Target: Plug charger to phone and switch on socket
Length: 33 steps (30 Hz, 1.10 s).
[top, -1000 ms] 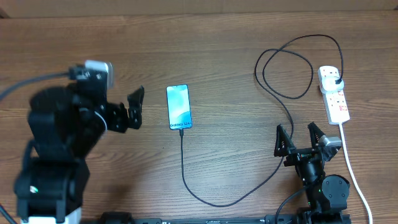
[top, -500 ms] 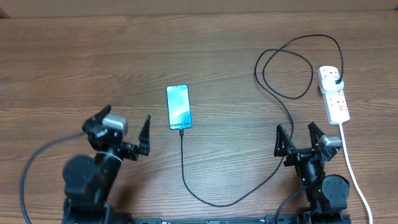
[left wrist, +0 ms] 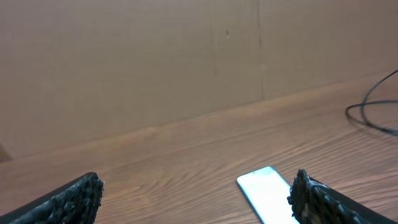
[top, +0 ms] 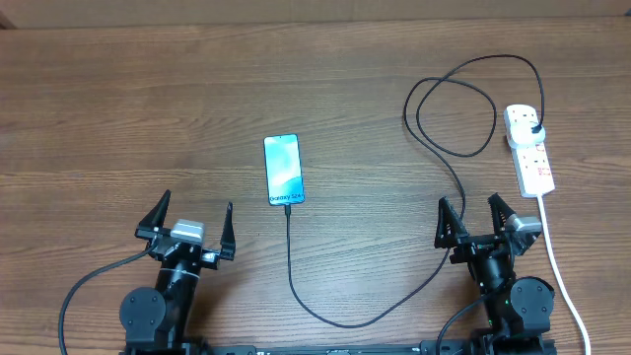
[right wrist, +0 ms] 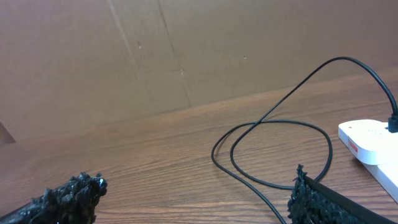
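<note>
The phone [top: 283, 170] lies screen-up with a lit blue-white screen at the table's middle; it also shows in the left wrist view [left wrist: 264, 193]. The charger cable [top: 325, 318] runs from the phone's near end, loops right, and its black plug [top: 533, 129] sits in the white socket strip [top: 530, 151] at the far right. The cable's loop [right wrist: 273, 134] and the strip's end [right wrist: 370, 138] show in the right wrist view. My left gripper [top: 192, 219] is open and empty near the front left. My right gripper [top: 475, 215] is open and empty near the front right.
The strip's white lead [top: 560, 271] runs down the right edge past my right arm. A brown cardboard wall [left wrist: 155, 56] stands behind the table's far edge.
My left arm has drawn back from beside the phone to the table's front edge and folded down. The right arm, phone and cable have not moved.
</note>
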Tool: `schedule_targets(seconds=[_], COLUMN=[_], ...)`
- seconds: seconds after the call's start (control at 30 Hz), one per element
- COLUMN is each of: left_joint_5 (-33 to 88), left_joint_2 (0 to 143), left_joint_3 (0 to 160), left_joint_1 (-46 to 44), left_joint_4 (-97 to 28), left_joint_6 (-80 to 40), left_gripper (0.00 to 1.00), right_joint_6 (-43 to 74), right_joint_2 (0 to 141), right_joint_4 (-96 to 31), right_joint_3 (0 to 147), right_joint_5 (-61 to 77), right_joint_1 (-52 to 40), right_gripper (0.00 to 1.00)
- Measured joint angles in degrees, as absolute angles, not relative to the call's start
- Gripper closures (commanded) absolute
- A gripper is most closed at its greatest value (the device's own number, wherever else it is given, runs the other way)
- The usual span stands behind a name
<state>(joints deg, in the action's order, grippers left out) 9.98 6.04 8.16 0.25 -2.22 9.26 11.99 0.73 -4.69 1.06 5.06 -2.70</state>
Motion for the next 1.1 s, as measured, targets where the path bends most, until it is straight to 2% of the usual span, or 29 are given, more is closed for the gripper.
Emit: schedule_targets(seconds=[0.4, 1.1], left_joint_5=[10.04, 10.0], left_joint_2=[1.04, 0.86], left_joint_3=[2.24, 0.58], left_joint_1=[0.49, 0.49], left_joint_4=[-0.73, -3.46], left_joint_6=[15.07, 15.42], left_gripper=[0.0, 0.01], right_joint_6=[11.99, 12.01], right_joint_2=[0.73, 0.73], right_joint_4=[-4.73, -4.73], right_joint_3=[1.06, 1.06], right_joint_5=[5.04, 5.04], right_joint_1=[-2.7, -2.7], right_gripper=[0.0, 0.0])
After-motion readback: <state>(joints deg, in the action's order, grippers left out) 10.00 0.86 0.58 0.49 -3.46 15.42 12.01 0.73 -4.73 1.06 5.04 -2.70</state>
